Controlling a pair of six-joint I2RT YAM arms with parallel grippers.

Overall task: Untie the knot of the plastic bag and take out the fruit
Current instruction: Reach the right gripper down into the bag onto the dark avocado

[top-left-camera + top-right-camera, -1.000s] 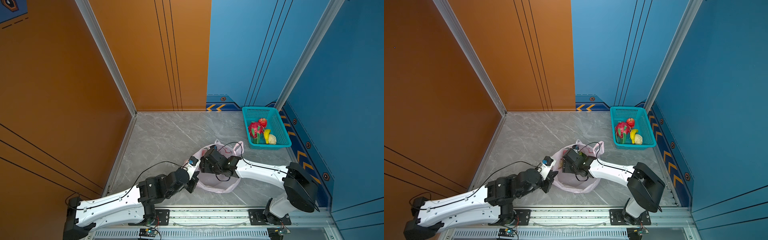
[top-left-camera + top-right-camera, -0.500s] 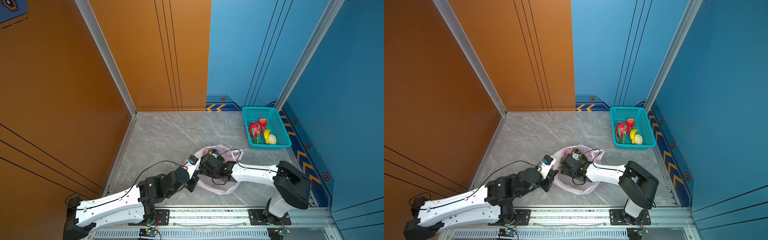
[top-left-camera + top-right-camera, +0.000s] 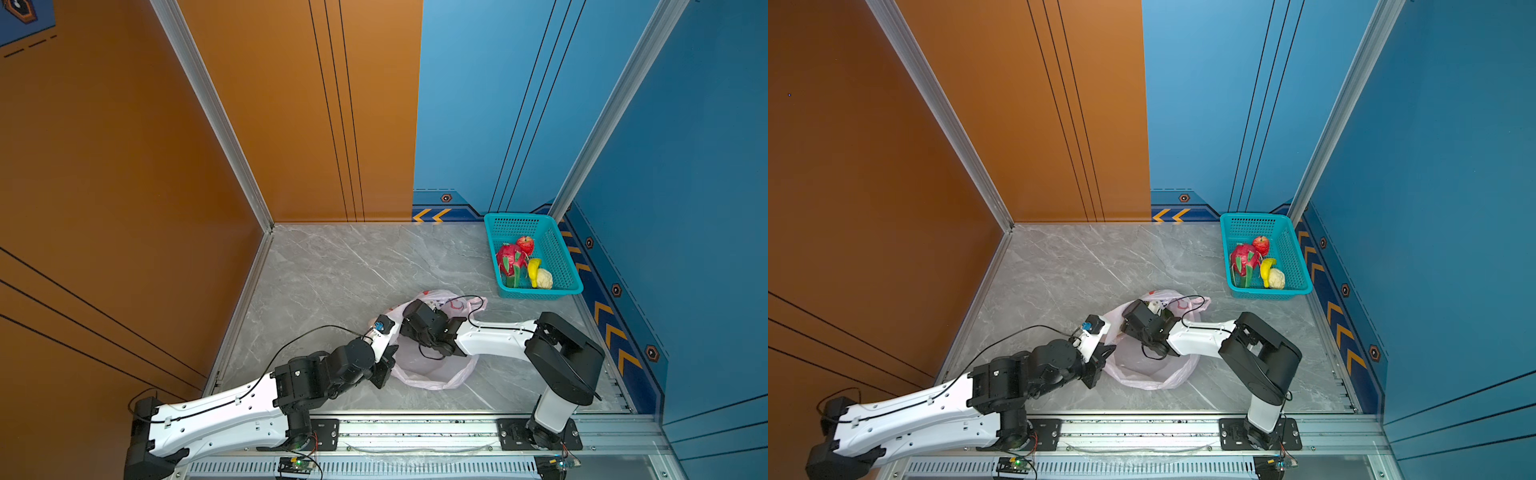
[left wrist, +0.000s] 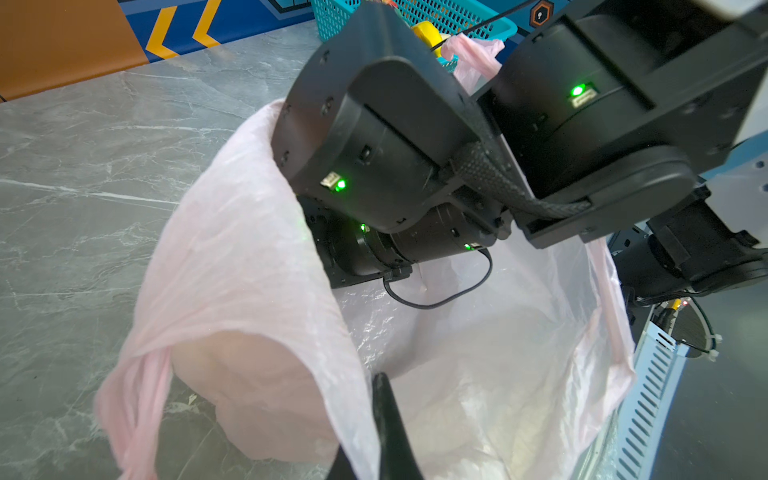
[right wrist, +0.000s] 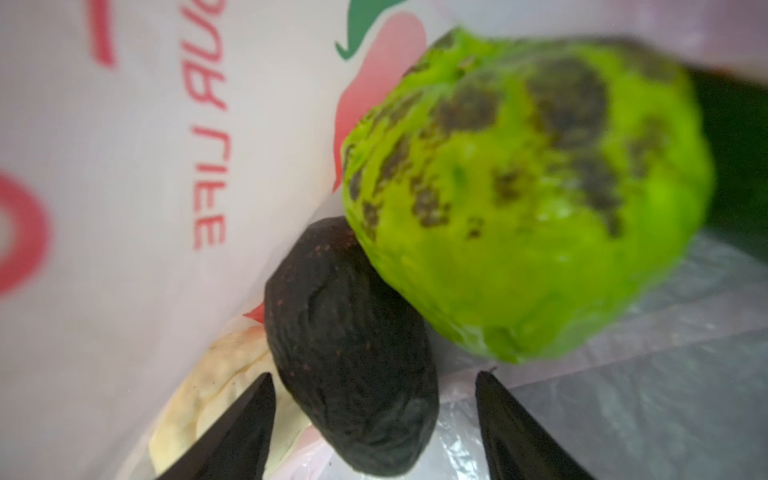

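Between the wide jaws of your right gripper (image 5: 374, 376): avocado (image 5: 349, 353) | just beyond: green fruit (image 5: 528, 195) | left gripper (image 4: 370, 436): pinching plastic bag (image 4: 249, 291)

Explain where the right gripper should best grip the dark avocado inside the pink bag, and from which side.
Grip the avocado across its narrow width, near the end closest to the right gripper, probably coming in lengthwise. It is elongated and lies between the open fingertips, while the green bumpy fruit leans on its far end.
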